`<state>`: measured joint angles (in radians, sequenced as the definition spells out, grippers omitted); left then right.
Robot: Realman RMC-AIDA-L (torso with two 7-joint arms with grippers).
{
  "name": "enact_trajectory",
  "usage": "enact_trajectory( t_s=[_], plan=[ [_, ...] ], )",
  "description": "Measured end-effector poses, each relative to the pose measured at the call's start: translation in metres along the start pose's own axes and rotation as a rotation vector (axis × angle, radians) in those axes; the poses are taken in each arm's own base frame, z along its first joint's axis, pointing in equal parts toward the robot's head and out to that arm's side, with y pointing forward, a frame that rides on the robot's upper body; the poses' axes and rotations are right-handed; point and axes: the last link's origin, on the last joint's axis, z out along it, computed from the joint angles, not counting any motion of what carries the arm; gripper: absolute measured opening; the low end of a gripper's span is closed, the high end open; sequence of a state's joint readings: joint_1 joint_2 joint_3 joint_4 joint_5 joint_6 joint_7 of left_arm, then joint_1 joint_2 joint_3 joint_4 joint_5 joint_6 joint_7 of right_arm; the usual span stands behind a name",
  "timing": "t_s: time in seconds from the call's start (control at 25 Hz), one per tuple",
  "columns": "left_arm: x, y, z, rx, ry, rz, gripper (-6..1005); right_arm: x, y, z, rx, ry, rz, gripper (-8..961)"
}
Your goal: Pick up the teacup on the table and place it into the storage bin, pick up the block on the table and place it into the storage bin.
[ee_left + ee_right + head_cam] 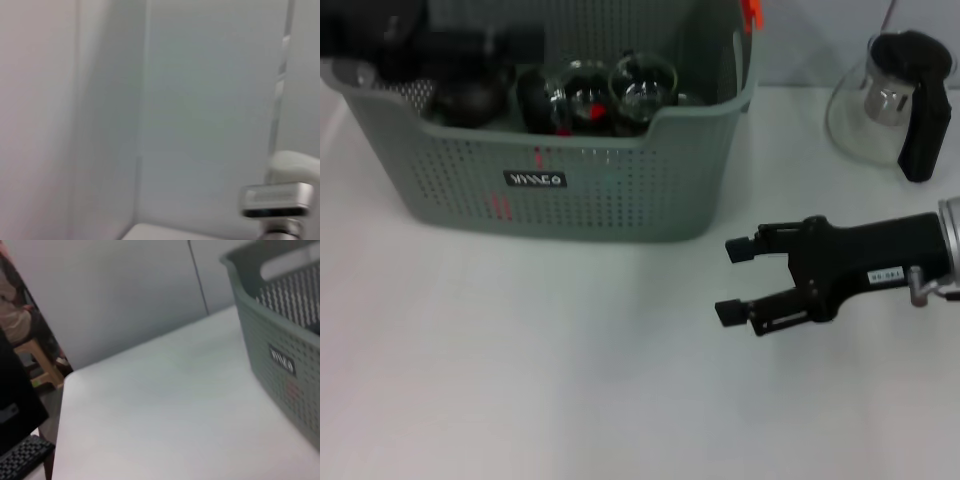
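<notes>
The storage bin [590, 190] stands on the white tabletop [540, 370], its grey-green perforated wall facing the robot with a small black label [536, 179] with white lettering near the middle of that wall. An orange handle clip [752, 14] shows at the bin's far right corner. Inside the bin lie clear glass teacups [610, 92] with dark shapes beside them; a spot of red shows among them, but whether that is the block cannot be told.

The right tool [732, 282] hangs over the tabletop to the right of the bin and nearer the robot than the bin's front wall, pointing toward the robot's left. Its two black fingers are spread wide with nothing between them, and they are clear of the bin.

The left tool [380, 40] is a dark blurred mass over the bin's far left corner; how its fingers stand cannot be told.

To the right of the bin, well apart from it, a glass teapot [890, 100] with a black handle stands on the tabletop.

In the right wrist view the bin's labelled wall [282, 362] shows beside bare tabletop [165, 415].
</notes>
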<state>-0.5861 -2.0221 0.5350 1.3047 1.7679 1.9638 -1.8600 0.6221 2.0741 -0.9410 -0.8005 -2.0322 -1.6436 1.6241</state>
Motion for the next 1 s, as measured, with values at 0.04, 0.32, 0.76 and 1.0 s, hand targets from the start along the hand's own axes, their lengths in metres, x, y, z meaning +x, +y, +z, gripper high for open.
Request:
enact_trajectory(
  t_s=[0.04, 0.32, 0.76, 1.0],
  plan=[
    [-0.009, 0.006, -0.004, 0.0, 0.006, -0.003, 875, -0.002, 0.001, -0.001, -0.005, -0.015, -0.017, 940],
    [-0.067, 0.033, -0.014, 0.036, 0.039, -0.039, 880, -0.022, 0.004, -0.013, -0.014, -0.132, -0.117, 941],
    [-0.128, 0.042, 0.001, 0.049, -0.034, -0.151, 880, -0.042, 0.008, -0.014, -0.02, -0.186, -0.192, 941],
    [-0.14, 0.039, 0.011, 0.049, -0.071, -0.176, 879, -0.037, 0.01, -0.011, -0.023, -0.178, -0.216, 941]
  ],
)
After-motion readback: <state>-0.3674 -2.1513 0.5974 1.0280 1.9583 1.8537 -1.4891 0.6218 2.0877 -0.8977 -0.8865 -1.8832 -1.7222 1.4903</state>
